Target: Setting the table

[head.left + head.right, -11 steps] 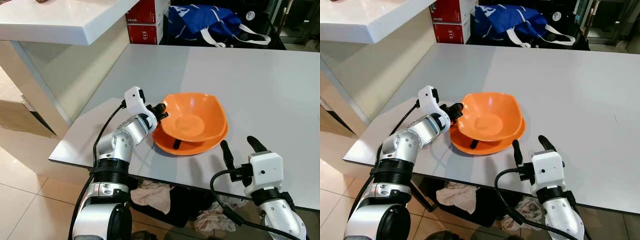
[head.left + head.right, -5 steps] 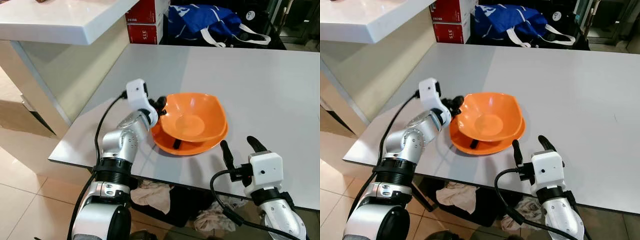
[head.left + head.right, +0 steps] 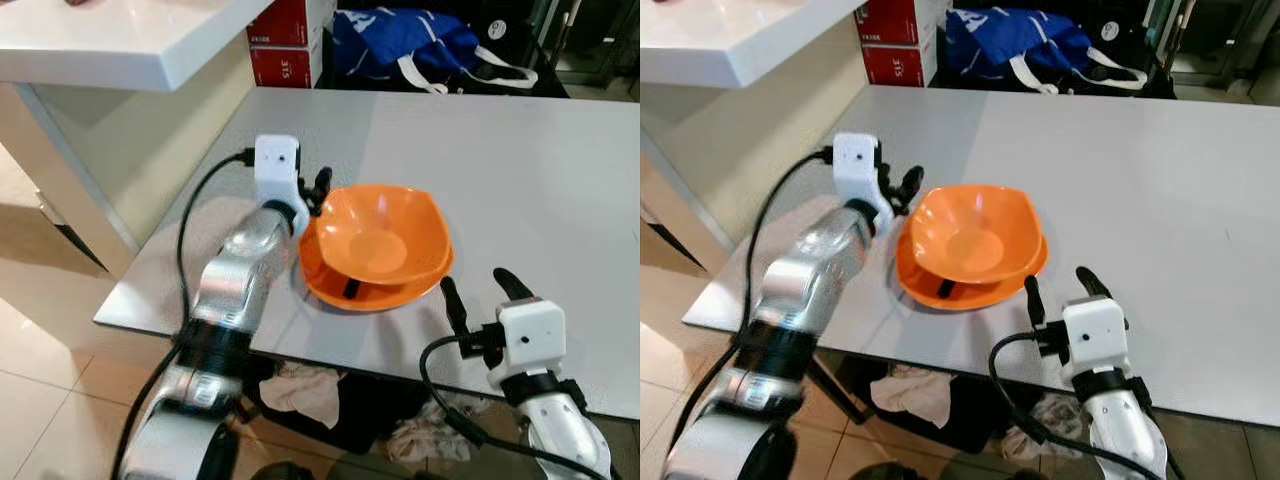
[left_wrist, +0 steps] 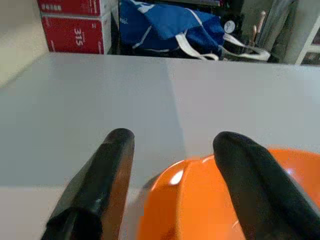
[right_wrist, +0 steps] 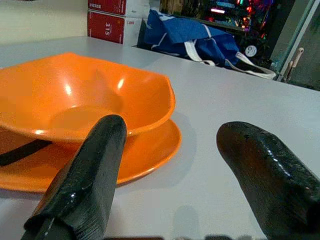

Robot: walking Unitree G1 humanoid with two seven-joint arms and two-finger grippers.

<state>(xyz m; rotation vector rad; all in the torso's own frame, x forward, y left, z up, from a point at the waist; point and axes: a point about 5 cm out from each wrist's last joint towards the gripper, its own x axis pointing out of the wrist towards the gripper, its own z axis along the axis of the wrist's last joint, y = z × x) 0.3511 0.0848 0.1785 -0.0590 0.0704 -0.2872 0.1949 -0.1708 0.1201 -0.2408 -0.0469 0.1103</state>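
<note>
An orange bowl (image 3: 380, 240) rests on an orange plate (image 3: 375, 296) near the front of the grey table (image 3: 520, 150). A black strip (image 3: 350, 289) lies on the plate under the bowl. My left gripper (image 3: 318, 188) hovers open just beside the bowl's left rim, holding nothing. In the left wrist view its fingers (image 4: 107, 175) point across the table, with the bowl's rim (image 4: 200, 190) below them. My right gripper (image 3: 475, 285) stands open at the table's front edge, to the right of the plate. The right wrist view has the bowl (image 5: 75, 100) ahead of its fingers (image 5: 90, 175).
A white counter (image 3: 120, 40) overhangs the table's far left. Red boxes (image 3: 285, 50) and a blue bag (image 3: 400, 40) sit beyond the far edge. Crumpled clothes (image 3: 300, 385) lie on the floor under the table. The table's right half is bare.
My left gripper has lifted from the bowl's left rim and swung to point at the far side of the table. The bowl stays on the plate. The right arm has not moved.
</note>
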